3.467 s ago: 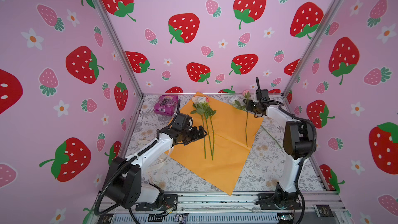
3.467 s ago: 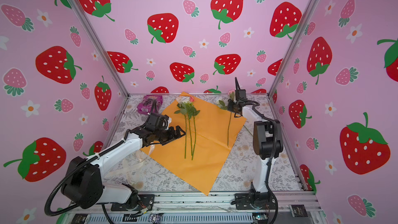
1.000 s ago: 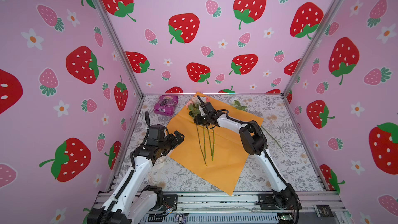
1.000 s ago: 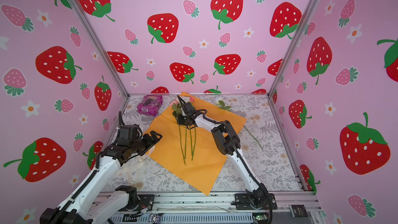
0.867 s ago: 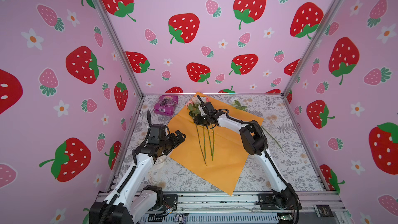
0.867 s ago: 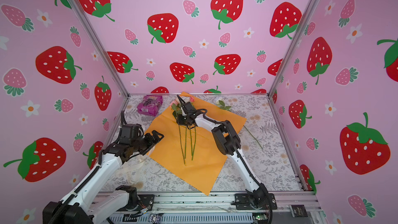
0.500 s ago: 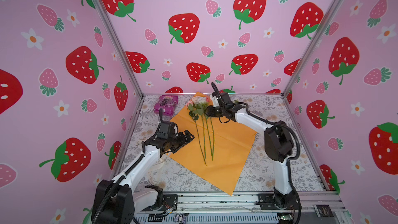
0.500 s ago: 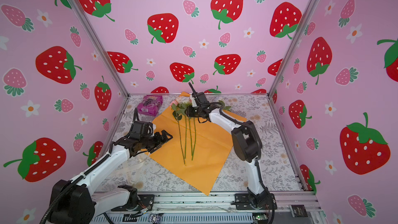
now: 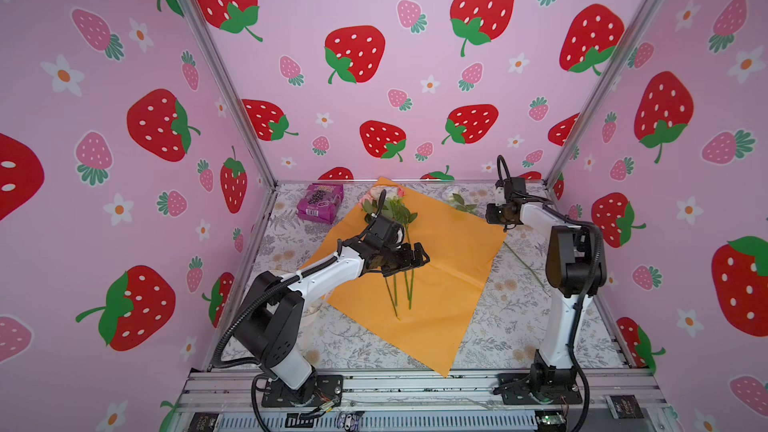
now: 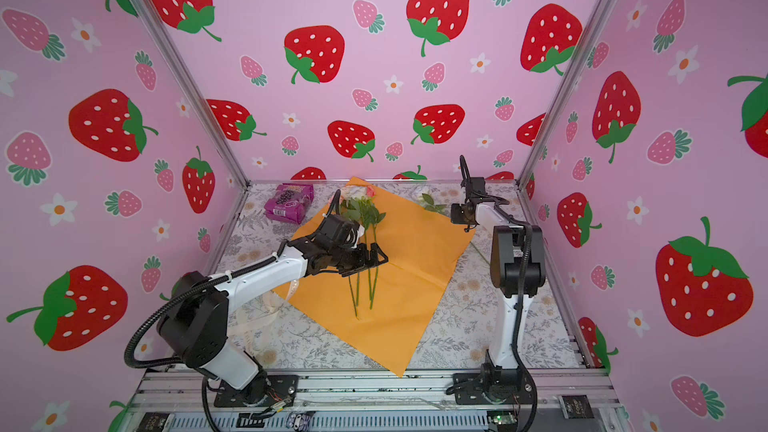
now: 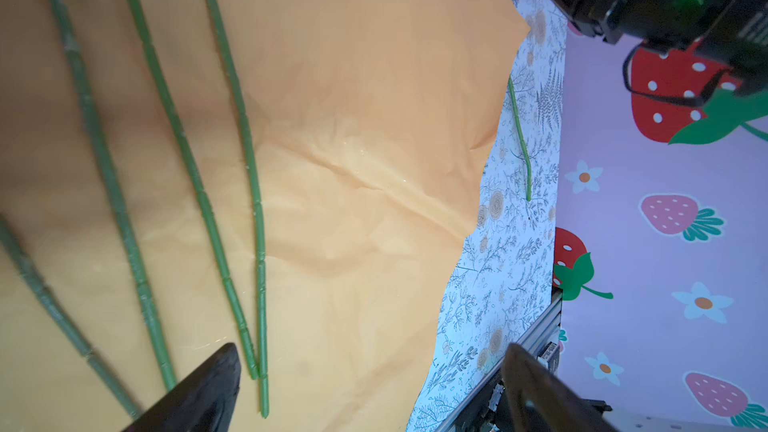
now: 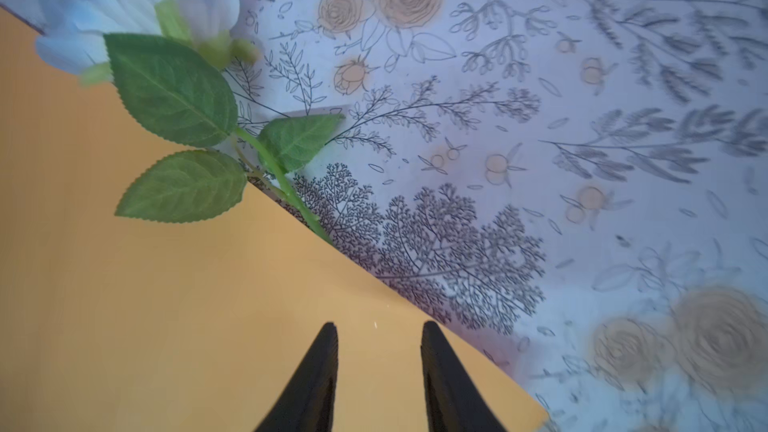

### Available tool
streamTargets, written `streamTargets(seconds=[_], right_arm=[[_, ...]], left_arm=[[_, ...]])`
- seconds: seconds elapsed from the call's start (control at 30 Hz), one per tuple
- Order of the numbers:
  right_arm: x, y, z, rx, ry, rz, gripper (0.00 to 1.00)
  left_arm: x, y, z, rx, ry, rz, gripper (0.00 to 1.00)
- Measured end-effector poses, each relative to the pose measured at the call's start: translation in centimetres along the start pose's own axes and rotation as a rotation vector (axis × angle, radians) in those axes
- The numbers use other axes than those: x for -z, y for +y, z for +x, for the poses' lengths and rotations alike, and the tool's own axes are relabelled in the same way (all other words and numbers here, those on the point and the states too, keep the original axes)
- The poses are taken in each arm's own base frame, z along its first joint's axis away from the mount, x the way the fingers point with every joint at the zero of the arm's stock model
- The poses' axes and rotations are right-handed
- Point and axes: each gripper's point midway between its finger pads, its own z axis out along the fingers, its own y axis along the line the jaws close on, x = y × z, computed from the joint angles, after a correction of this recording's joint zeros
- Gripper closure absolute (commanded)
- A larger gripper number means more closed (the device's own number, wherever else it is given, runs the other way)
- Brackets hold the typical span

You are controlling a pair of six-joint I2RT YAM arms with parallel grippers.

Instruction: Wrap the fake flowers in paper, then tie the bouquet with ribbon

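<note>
Nearest the camera, the orange wrapping paper (image 9: 449, 284) lay flat on the counter (image 9: 519, 326) with one corner toward the front rail. What looked like a pale ribbon (image 10: 249, 326) sat loose beside the left arm's base, clear of the flowers. On the paper, the bouquet's green stems (image 9: 399, 292) fanned toward the near side, unbound. The left tool (image 9: 419, 255) hovered just above their middle. In its wrist view the left tool (image 11: 372, 353) stood wide open and empty, with the stem ends splayed beside one jaw. Farther back, the pink and white rose heads (image 9: 386, 197) clustered near the paper's far corner. The right tool (image 9: 490, 216) hung over the paper's far right edge. In its wrist view the right tool (image 12: 380, 326) had its jaws parted with nothing between them. One stray white rose (image 12: 124, 2) lay just beyond it, its stem slipping under the paper's edge, well apart from the others. A purple packet (image 9: 320, 201) rested by the back wall. The step in hand appeared to be gathering, since no wrapping or tying had begun. The next move likely called for the right tool to pinch the stray rose's thin stem near the leaves and draw it out without dragging the paper. The left tool could then steady or bunch the splayed stems.
</note>
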Motion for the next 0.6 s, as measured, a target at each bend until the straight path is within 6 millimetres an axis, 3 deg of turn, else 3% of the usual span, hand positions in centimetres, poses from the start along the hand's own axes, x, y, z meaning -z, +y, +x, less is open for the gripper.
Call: streamTargets(seconds=[0.1, 0.37, 0.6], right_arm=[[-1.9, 0.8, -0.7, 0.059, 0.015, -0.034, 0.6], [-4.6, 2.7, -3.7, 0.135, -0.013, -0.115, 0.59], [-5.9, 3.0, -2.8, 0.165, 0.016, -0.112, 0.59]], left_arm=[[-1.1, -0.4, 0.1, -0.007, 0.019, -0.001, 0.01], [-2.1, -0.6, -0.4, -0.006, 0.028, -0.007, 0.01], [-2.6, -0.7, -0.8, -0.004, 0.033, -0.011, 0.0]])
